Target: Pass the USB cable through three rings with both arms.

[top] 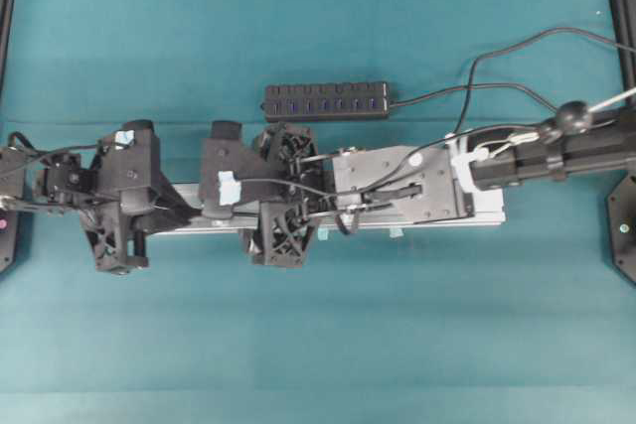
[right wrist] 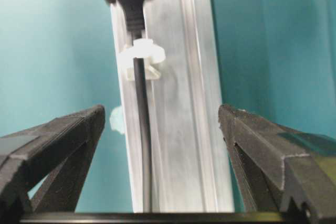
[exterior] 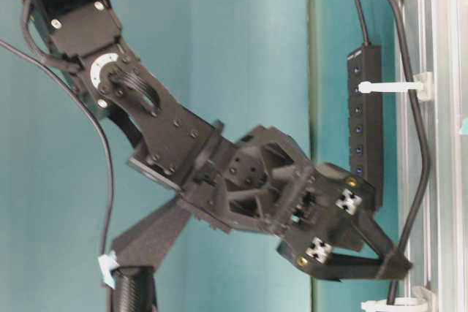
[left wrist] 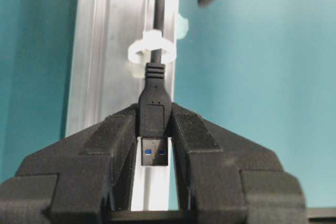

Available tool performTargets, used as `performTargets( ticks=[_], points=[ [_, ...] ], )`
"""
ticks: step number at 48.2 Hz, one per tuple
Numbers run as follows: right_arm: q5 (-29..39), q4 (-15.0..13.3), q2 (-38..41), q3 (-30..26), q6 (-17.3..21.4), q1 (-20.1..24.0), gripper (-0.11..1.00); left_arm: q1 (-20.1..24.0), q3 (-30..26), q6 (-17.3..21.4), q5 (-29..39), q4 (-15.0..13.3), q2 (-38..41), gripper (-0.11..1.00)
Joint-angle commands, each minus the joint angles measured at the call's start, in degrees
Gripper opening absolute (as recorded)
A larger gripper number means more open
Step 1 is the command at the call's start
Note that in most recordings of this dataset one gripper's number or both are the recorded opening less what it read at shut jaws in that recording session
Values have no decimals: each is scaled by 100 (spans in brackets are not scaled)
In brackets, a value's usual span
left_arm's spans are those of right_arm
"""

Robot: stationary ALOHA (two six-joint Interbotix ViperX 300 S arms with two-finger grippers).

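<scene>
Gripping the small black rectangular plug of the long thin black USB cable between the narrowed fingers of my left black wedge-shaped gripper, metal connector end pointing back toward my wrist. Cord runs away from the plug straight through a whitish translucent plastic ring mounted on the long silver aluminium rail; plug sits just past that ring on my side. My right black gripper stands wide, fingers well apart on either side of the rail and touching nothing; the cord lies along the rail between them. In the table-level view the cord threads two more white rings along the rail. A black multi-port USB hub lies on the teal cloth-covered table beside the rail.
</scene>
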Motion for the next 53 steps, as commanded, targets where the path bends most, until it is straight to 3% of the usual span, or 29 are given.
performTargets(
  ticks=[1,53],
  points=[
    [-35,-26,-246,35,-44,-79,82,9,-35,9,141,18,-149,22],
    [-176,-26,-738,299,-44,-123,82,9,-9,0,325,18,-483,22]
  ],
)
